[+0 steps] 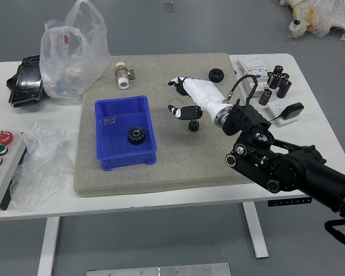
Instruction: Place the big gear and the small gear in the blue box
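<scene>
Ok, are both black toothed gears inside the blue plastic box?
No, the big gear is inside the box, but the small gear is outside it, by the right hand.
</scene>
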Tool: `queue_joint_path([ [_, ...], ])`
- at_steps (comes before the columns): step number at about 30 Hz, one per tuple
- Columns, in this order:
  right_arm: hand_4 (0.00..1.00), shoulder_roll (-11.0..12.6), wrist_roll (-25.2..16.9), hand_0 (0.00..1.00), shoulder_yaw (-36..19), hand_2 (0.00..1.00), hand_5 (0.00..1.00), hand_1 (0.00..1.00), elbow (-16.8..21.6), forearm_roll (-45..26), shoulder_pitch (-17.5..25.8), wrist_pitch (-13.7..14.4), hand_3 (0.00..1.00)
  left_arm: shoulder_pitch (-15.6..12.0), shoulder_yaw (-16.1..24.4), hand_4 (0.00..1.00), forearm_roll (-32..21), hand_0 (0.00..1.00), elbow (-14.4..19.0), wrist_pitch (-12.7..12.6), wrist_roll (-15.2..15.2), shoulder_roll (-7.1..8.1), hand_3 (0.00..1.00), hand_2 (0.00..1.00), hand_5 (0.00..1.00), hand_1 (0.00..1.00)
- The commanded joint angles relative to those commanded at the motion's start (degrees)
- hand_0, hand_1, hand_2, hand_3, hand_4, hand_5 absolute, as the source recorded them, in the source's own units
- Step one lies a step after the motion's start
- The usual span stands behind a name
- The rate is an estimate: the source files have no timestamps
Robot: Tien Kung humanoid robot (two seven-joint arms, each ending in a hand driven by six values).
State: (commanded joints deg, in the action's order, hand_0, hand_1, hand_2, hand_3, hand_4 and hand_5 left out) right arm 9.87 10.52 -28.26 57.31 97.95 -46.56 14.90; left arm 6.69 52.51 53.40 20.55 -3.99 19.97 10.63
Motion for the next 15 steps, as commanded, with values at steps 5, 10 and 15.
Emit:
queue_joint_path([
  [5, 0.668, -0.2, -0.3, 0.655, 1.9, 0.789, 0.297, 0.737, -3.0, -1.7, 0.4, -0.3, 0.787, 0.0, -0.1, 0.704, -0.1, 0.700, 0.0, 0.0, -0.1, 0.01, 0.801, 0.670, 0.484, 0.679],
  [10, 0.666, -0.7, -0.4, 0.654, 4.3, 0.780, 0.303, 0.734, -6.3, -3.5, 0.0, -0.7, 0.784, -0.3, -0.1, 0.704, -0.1, 0.701, 0.0, 0.0, 0.0, -0.17, 0.801, 0.670, 0.484, 0.679],
  [15, 0.666, -1.2, -0.4, 0.654, 6.8, 0.780, 0.303, 0.734, -8.6, -5.1, -0.5, -1.1, 0.784, -0.3, 0.0, 0.704, -0.1, 0.701, 0.0, -0.1, 0.0, -0.24, 0.801, 0.670, 0.484, 0.679],
])
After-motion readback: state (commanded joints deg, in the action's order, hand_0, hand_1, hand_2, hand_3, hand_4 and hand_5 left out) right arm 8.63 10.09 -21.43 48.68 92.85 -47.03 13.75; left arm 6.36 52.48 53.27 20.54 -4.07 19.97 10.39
